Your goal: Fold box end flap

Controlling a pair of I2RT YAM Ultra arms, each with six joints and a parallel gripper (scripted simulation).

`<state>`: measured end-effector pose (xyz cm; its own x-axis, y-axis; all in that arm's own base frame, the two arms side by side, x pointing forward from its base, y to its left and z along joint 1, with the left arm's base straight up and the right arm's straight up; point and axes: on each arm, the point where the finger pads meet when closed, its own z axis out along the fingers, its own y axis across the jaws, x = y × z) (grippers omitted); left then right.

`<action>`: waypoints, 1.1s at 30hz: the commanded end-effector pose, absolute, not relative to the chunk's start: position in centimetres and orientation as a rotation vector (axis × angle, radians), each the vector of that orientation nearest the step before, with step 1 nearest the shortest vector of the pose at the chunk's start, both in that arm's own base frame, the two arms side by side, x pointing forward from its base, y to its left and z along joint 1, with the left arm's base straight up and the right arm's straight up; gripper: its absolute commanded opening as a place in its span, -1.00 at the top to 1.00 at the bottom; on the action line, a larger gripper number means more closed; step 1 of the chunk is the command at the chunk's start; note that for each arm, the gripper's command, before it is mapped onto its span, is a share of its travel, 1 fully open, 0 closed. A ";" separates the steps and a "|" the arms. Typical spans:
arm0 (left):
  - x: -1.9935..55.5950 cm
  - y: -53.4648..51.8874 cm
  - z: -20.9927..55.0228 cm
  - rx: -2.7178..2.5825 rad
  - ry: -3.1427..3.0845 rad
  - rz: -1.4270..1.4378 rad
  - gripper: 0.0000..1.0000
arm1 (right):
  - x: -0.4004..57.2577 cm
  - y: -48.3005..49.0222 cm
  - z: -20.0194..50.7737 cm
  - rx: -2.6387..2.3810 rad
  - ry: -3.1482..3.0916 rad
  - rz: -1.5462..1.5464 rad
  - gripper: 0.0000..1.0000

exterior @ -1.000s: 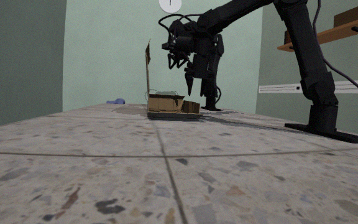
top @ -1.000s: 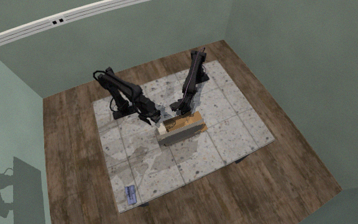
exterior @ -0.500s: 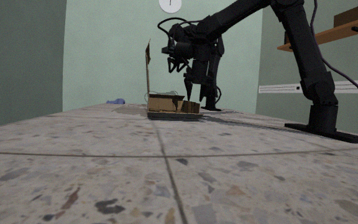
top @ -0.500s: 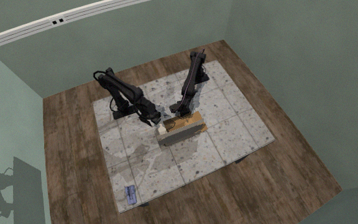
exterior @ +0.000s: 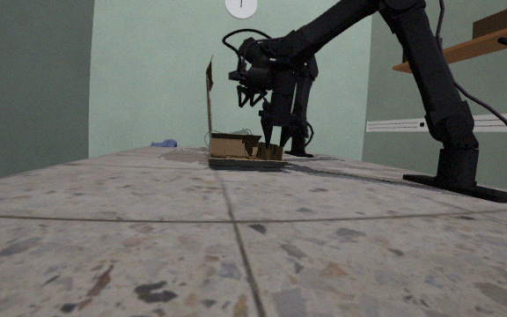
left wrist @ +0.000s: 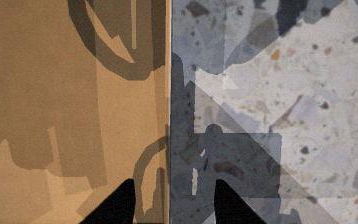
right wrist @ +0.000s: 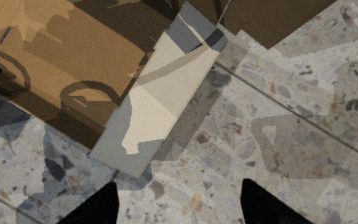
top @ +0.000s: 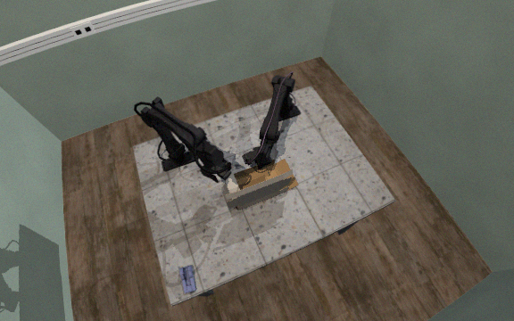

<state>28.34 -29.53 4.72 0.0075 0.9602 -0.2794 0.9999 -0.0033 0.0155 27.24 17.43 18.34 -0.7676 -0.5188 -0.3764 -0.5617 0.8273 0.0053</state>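
Box approx. partway: end wall looks up, tabs-in-slots unconfirmed, tuck prob. TBD; L fingers part-open, R fingers wider, both empty.
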 end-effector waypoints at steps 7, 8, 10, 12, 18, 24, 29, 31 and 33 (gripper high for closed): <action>28.5 -30.4 5.0 2.046 2.022 -0.272 0.72 | 27.2 17.6 18.7 -0.783 2.612 0.197 -0.21; 28.6 -30.5 5.3 2.042 2.015 -0.271 0.76 | 27.2 17.6 18.8 -0.782 2.609 0.198 -0.21; 28.5 -30.3 5.4 2.043 2.012 -0.270 0.88 | 27.2 17.6 18.7 -0.783 2.610 0.197 -0.21; 28.6 -30.2 5.5 2.040 2.011 -0.269 0.99 | 27.2 17.6 18.6 -0.783 2.612 0.197 -0.21; 28.5 -30.1 5.5 2.040 2.011 -0.272 1.00 | 27.1 17.5 18.6 -0.785 2.619 0.194 -0.21; 28.5 -30.0 5.4 2.044 2.012 -0.272 1.00 | 27.1 17.5 18.6 -0.785 2.619 0.194 -0.21; 28.5 -30.1 4.9 2.053 2.027 -0.274 1.00 | 27.3 17.4 18.6 -0.761 2.618 0.182 -0.56; 28.5 -30.1 4.9 2.053 2.027 -0.274 1.00 | 27.5 17.3 18.3 -0.703 2.634 0.163 -0.56; 28.5 -30.1 4.9 2.053 2.027 -0.274 1.00 | 27.6 17.4 17.9 -0.638 2.657 0.149 -0.56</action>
<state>28.44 -29.78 4.31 0.0111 0.9577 -0.2876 0.9996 -0.0033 0.0275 27.59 17.44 17.77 -0.7885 -0.4792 -0.3855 -0.5230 0.8523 0.0102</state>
